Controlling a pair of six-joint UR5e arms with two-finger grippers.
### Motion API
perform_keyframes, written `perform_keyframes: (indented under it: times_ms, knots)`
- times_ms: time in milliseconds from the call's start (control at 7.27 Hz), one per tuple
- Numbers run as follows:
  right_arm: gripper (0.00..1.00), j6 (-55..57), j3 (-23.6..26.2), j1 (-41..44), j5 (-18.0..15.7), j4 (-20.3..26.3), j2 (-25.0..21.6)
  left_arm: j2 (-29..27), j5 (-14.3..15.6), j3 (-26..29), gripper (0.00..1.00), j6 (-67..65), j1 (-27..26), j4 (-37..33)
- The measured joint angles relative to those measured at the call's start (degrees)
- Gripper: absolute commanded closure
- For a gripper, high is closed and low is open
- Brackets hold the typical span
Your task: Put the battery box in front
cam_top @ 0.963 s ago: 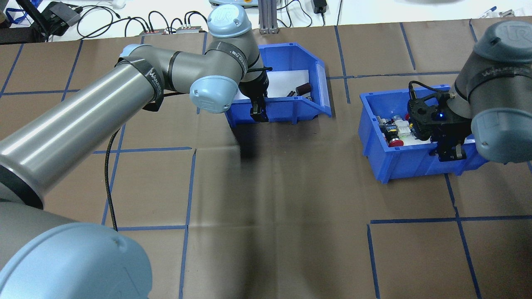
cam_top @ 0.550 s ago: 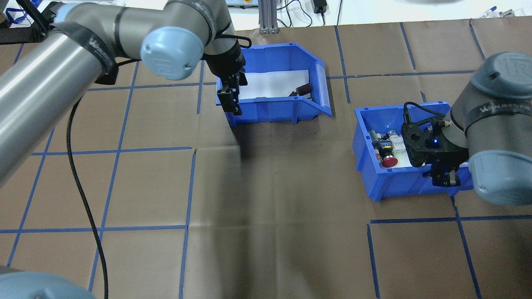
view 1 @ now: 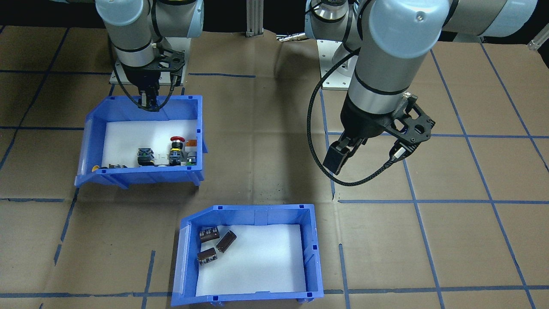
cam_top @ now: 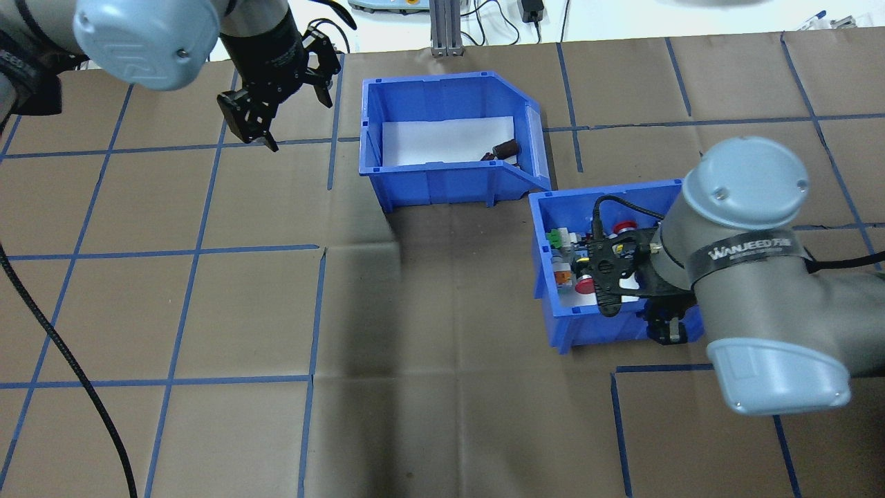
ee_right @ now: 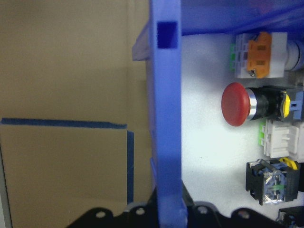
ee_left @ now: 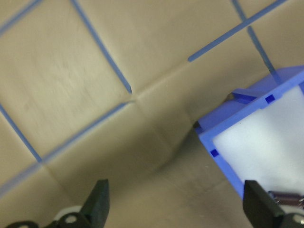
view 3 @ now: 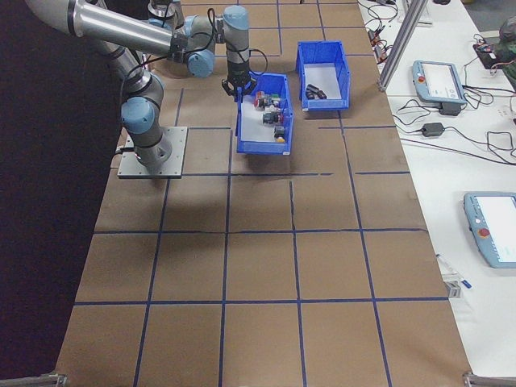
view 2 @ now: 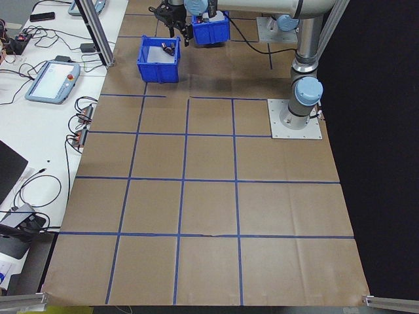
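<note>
Overhead exterior view: left claw [cam_top: 250, 128] hangs spread wide, holding nothing, beside the battery box [cam_top: 453, 183] on the counter's far side. Right claw [cam_top: 669, 330] is clamped on the switch bin [cam_top: 553, 325], so I'd worry about that bin's corner, nearly touching, nudging the box.

Far end of brown grid-taped table [view 2: 209, 196]: battery box [view 2: 159, 59], blue, white floor. Just beyond it, second blue bin [view 2: 211, 29]. Left gripper [view 2: 175, 29] above and just beside battery box, apart from it; jaws wide open. Grey arm base [view 2: 298, 111] on mounting plate at right. Pendant [view 2: 52, 80] and cables on white bench at left.
</note>
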Motion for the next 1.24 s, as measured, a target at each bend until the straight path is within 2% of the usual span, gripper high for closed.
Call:
perform_keyframes:
  times_ms: [275,413,688,826,1239]
  knots:
    - [0.94,11.0,0.1,10.1,0.0,-2.3,0.7,4.7,0.1,-2.2,0.01,30.0,3.3,-0.5]
    - [0.94,16.7,0.0,14.8,0.0,-5.2,2.3,7.4,-0.1,-4.4,0.01,41.3,3.9,-0.8]
    - [0.94,26.3,-0.1,24.7,-0.9,-14.3,8.8,14.9,-0.4,-10.9,0.01,49.8,4.7,-0.5]
    - [0.94,29.1,-0.1,27.6,-1.9,-17.3,11.6,17.3,-0.4,-13.2,0.01,51.0,4.8,-0.2]
    - [0.91,30.8,0.1,29.2,-3.1,-19.6,14.0,19.4,-0.3,-16.5,0.01,54.7,4.9,0.2]
